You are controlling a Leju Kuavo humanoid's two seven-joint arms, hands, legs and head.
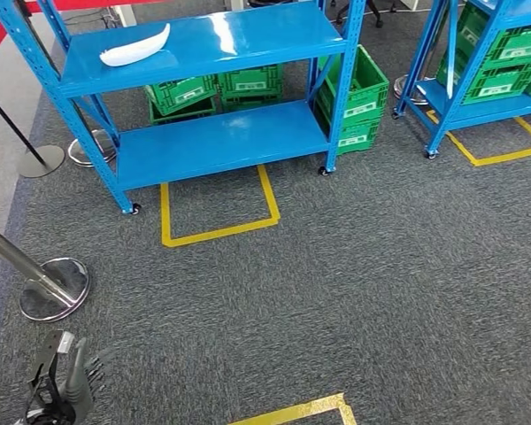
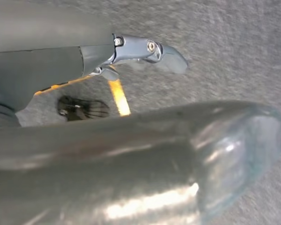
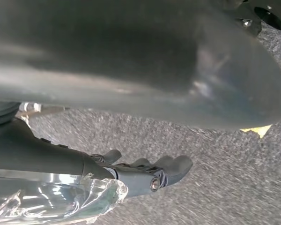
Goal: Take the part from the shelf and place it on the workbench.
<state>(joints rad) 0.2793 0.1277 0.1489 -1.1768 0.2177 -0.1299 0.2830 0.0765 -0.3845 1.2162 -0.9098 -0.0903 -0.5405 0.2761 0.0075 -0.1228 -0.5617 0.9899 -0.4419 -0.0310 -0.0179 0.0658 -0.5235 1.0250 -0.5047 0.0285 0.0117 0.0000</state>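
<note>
Where visible, green crates [image 1: 250, 84] under shelf [image 1: 203, 44]

Head view is bright and even, lit from overhead, with white glare streaks on the top shelf [image 1: 203, 44] and soft shadows under it; sharp throughout, slight tilt. Both wrist views are dimmer, the carpet [image 2: 220, 42] smeared by blur. The near thumb [image 2: 139, 164] is out of focus with bright highlights.
</note>
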